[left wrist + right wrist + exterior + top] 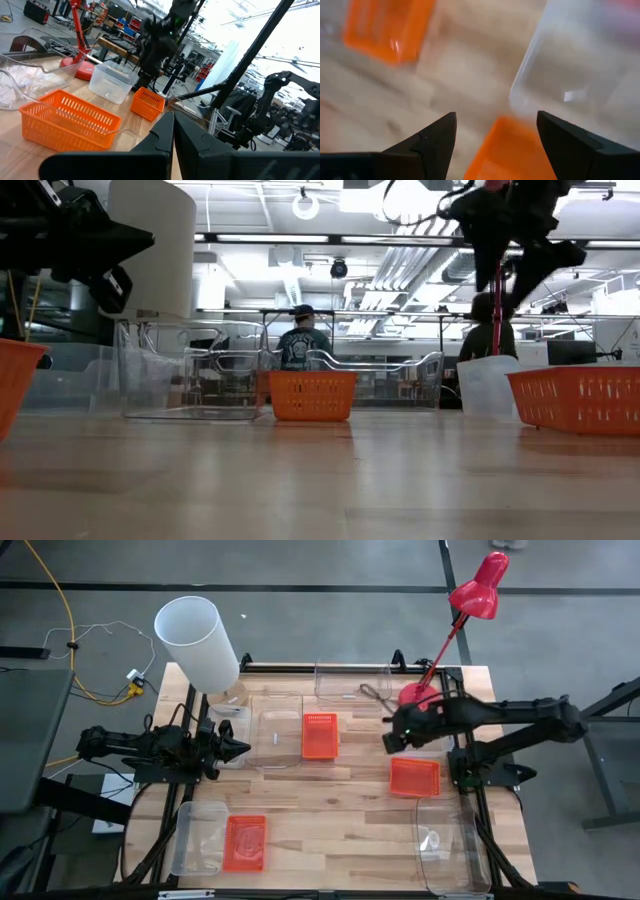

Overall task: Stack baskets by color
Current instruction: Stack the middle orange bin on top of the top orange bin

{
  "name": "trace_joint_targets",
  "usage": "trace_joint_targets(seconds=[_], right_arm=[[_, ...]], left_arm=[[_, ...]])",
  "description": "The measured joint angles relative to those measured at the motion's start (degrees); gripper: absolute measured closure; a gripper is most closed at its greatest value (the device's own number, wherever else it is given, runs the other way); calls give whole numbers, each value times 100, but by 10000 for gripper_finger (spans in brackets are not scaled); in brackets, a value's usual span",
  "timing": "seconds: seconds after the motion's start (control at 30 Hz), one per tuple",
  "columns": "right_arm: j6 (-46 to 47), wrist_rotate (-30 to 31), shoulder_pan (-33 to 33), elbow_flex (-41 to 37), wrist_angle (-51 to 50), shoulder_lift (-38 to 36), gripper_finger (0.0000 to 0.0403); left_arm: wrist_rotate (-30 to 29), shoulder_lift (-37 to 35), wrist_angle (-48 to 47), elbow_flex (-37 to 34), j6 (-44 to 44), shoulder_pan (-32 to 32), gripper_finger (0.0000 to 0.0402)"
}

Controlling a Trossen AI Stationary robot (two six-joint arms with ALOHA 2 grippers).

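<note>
Your workspace is a pale wooden table (pixel 340 795) on a grey floor, with an open hall behind it where two people sit facing away. Your right gripper (pixel 392 737) hangs above the table with its jaws spread wide and nothing between them; in its wrist view the fingers (pixel 427 142) frame bare wood, an orange basket edge and a clear bin corner. It hovers just beside the far clear bin (pixel 428 720), near the red lamp (pixel 455 615) base, with the right orange basket (pixel 414 777) on the table a little nearer you. Your left gripper (pixel 236 749) is closed on nothing, parked at the left side of the table, its tips pointing at the middle clear bin (pixel 275 728). The middle orange basket (pixel 319 735) stands touching that bin's right side. At the near left, another orange basket (pixel 245 842) sits beside a clear bin (pixel 198 837), overlapping its right edge. A further clear bin (pixel 450 845) lies at the near right, and one more (pixel 352 680) stands at the far edge. The white shade (pixel 197 643) leans over the far left corner.
</note>
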Motion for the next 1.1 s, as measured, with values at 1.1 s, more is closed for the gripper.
trace_joint_targets(seconds=[1.1], right_arm=[[2873,192,1241,-5,440,2809,250]], left_arm=[[0,0,-2,-1,0,-1,401]])
